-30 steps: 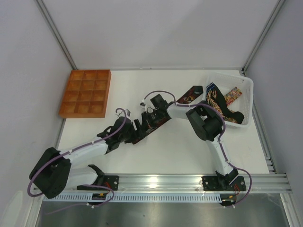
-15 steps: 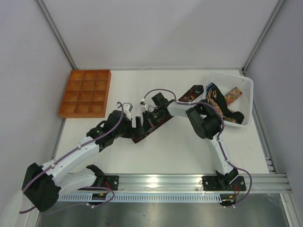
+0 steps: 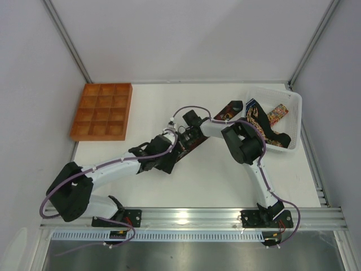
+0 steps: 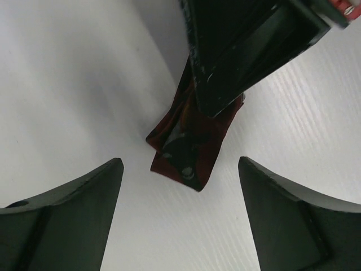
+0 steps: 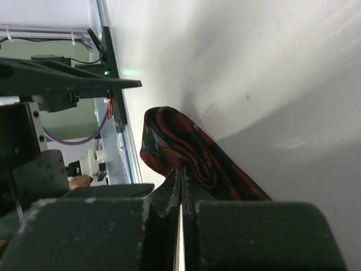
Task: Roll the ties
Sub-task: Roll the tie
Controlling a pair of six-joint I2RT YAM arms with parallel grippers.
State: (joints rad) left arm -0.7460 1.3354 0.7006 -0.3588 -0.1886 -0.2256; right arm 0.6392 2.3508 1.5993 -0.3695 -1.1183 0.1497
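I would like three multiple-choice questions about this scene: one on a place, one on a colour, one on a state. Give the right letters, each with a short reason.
1. Where is the orange tray?
A. in a white basket
B. at the far left of the table
C. between the arm bases

2. What colour is the tie on the table?
A. green
B. white
C. dark red

3. How are the left fingers?
A. wide apart, holding nothing
B. shut on the tie
C. out of view

Answers:
1. B, the top view shows it there.
2. C, the left wrist view shows dark red cloth.
3. A, both fingers stand clear of the tie.
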